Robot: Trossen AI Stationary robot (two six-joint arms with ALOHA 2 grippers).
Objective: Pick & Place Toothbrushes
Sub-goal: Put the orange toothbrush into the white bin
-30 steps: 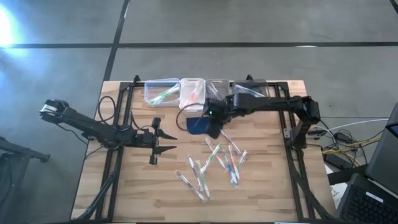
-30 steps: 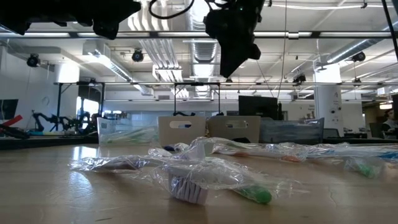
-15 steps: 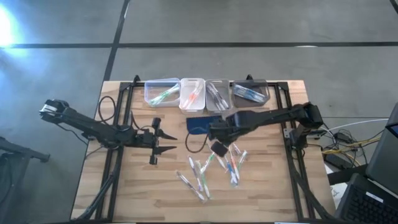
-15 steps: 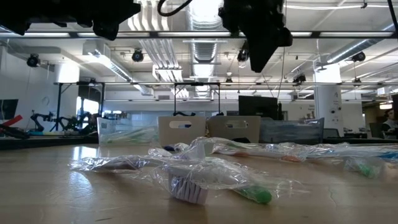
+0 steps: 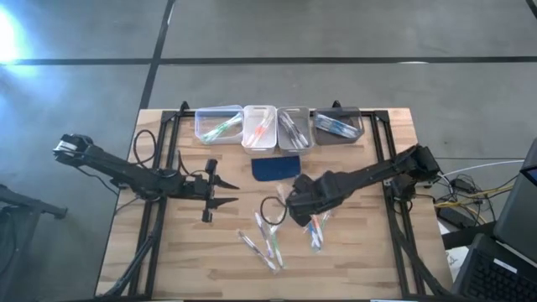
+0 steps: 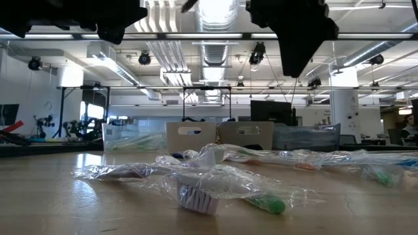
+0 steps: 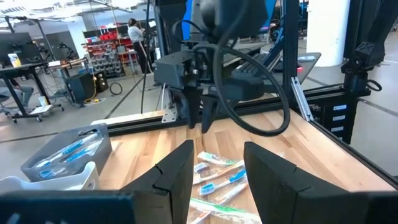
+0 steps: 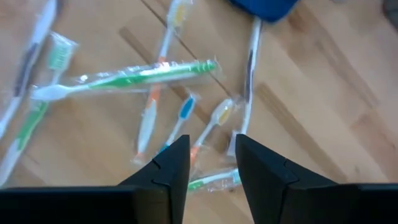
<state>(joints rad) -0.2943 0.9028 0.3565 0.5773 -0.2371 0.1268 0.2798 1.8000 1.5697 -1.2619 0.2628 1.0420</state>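
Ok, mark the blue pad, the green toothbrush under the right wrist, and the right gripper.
Blue pad (image 5: 277, 168), high view, its centre.
Green toothbrush (image 8: 134, 78), right wrist view, mid-handle.
Right gripper (image 8: 211, 155), right wrist view, gap between its open fingertips.

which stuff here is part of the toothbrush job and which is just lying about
Part of the job:
- loose toothbrushes on the table
- four bins holding sorted toothbrushes
- right gripper, open above the pile

Just lying about:
- dark blue pad
- left gripper, open, waiting to one side
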